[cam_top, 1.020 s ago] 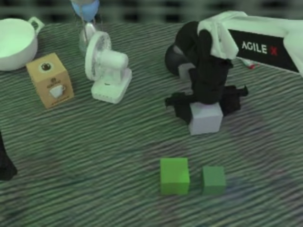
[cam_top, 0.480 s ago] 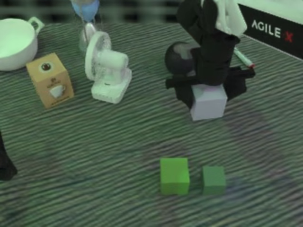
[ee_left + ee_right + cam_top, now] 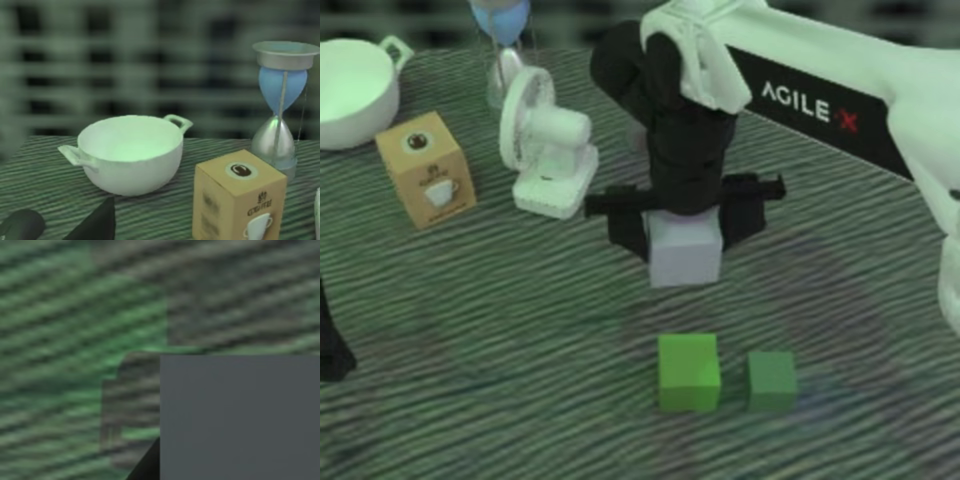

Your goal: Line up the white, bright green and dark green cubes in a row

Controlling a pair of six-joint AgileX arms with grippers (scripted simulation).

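Since a second ago the right arm has swung leftward and nearer, carrying the white cube (image 3: 685, 250) from right of the table's middle to about the middle, just behind the two green cubes; it sits higher over the table than it did at first.

Nearest the front edge, the bright green cube (image 3: 689, 372) and the dark green cube (image 3: 772, 379) rest on the table side by side, with a narrow gap between them, the bright one on the left. Their faces run square with the front edge, so the pair forms a short row parallel to that edge.

Behind them, the right gripper (image 3: 684, 222) points straight down, its black fingers (image 3: 626, 225) clamped on the left and right faces of the white cube. The cube hangs directly under the gripper, level, its sides nearly parallel to the table edges. It lies behind the bright green cube and slightly left of it. In the right wrist view the cube (image 3: 240, 417) fills the lower right part as a flat grey face above the striped table (image 3: 75, 315).

Farther back stand a small white fan (image 3: 548, 145), a tan box (image 3: 425, 168), a white pot (image 3: 355, 90) at the back left corner and an hourglass (image 3: 503, 45).

The left arm is parked at the table's left edge, with only dark parts showing; I cannot tell its finger state.
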